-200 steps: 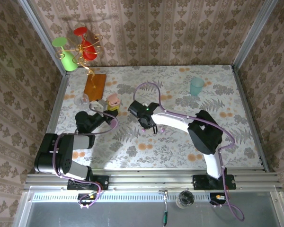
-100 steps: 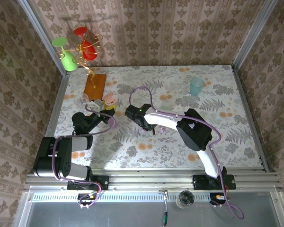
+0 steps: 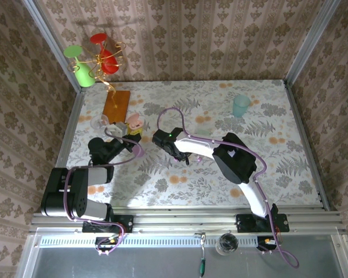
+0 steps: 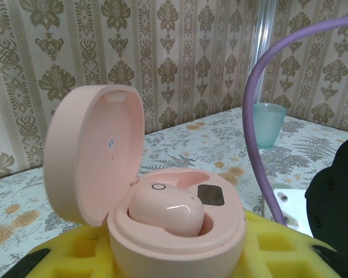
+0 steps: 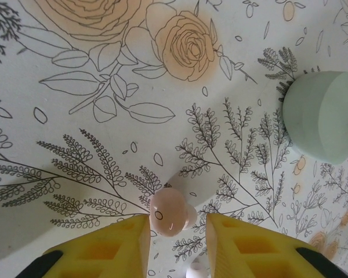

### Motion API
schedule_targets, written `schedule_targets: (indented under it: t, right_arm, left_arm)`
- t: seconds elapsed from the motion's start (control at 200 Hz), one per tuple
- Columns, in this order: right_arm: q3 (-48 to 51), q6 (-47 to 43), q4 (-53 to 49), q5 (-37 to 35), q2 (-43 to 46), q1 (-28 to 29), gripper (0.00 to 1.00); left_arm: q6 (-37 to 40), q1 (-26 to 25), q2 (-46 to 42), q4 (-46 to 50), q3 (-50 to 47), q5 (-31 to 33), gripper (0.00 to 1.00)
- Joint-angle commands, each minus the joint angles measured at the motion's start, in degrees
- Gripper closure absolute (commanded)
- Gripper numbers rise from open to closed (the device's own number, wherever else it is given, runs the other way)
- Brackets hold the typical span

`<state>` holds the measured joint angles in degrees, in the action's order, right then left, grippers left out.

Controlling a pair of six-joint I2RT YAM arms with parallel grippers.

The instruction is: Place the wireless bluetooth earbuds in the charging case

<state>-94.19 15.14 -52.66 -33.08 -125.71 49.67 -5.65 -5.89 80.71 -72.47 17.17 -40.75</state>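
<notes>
Left fingers [image 4: 278,243] clench the open pink charging case [image 4: 174,237], with a pink earbud [image 4: 168,211] seated inside. Right fingers [image 5: 119,246] flank a second pink earbud [image 5: 169,213] above the flowered worktop [image 5: 75,116]; whether they pinch it I cannot tell.

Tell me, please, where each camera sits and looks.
Top external: above, behind both arms' bases, facing down at the floral table.
Left wrist: faces level towards the back wall; left claw grips the open pink plastic case.
Right wrist: faces down; right claw straddles a glossy pink earbud.
Top and left wrist share the translucent teal cup.
</notes>
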Motion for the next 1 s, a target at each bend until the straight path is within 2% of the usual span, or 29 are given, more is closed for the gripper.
schedule_targets:
  t: [0.0, 0.23, 0.6, 0.77, 0.995]
  right_arm:
    - [-1.7, 0.4, -1.7, -2.3, -1.7, 0.1, 0.67]
    - [-1.8, 0.1, -1.3, -1.7, -2.7, -0.5, 0.68]
    - [-2.6, -0.2, -1.9, -1.3, -2.7, -0.8, 0.76]
    - [0.6, 1.8, -0.9, 1.4, 4.4, -1.1, 0.77]
    - [7.9, 5.1, 2.3, 11.5, 19.1, -2.7, 0.77]
  left_arm:
    - [-1.0, 0.4, -0.6, -1.4, -0.5, -1.6, 0.68]
    - [-1.0, 0.4, 0.2, -1.4, -0.6, -1.8, 0.68]
    - [-0.1, -0.7, 0.7, -1.4, -0.6, -2.5, 0.68]
    - [1.6, -2.3, 1.6, -1.4, -0.4, -2.4, 0.68]
    - [3.9, -5.8, 3.0, -1.4, 1.1, -4.3, 0.68]
